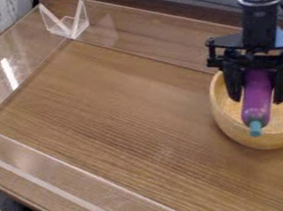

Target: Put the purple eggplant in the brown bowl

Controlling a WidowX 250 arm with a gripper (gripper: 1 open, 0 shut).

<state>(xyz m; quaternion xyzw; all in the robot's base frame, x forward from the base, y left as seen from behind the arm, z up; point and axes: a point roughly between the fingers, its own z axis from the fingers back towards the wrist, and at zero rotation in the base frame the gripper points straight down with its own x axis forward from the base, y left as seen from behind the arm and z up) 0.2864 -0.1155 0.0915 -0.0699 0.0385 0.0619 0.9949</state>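
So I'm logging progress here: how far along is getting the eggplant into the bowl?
Nearly done. The gripper is shut on the eggplant, which hangs stem-down inside the bowl. Carrying it over looks finished. What is left is letting go so it rests in the bowl.

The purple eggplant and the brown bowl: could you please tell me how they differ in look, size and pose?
The purple eggplant is glossy purple with a teal stem end; the brown bowl is light tan wood. The eggplant is small and elongated; the bowl is round and far wider. The eggplant hangs stem-down, gripped in the hand; the bowl sits on the table. Both are at the table's right side, the eggplant over the bowl's hollow.
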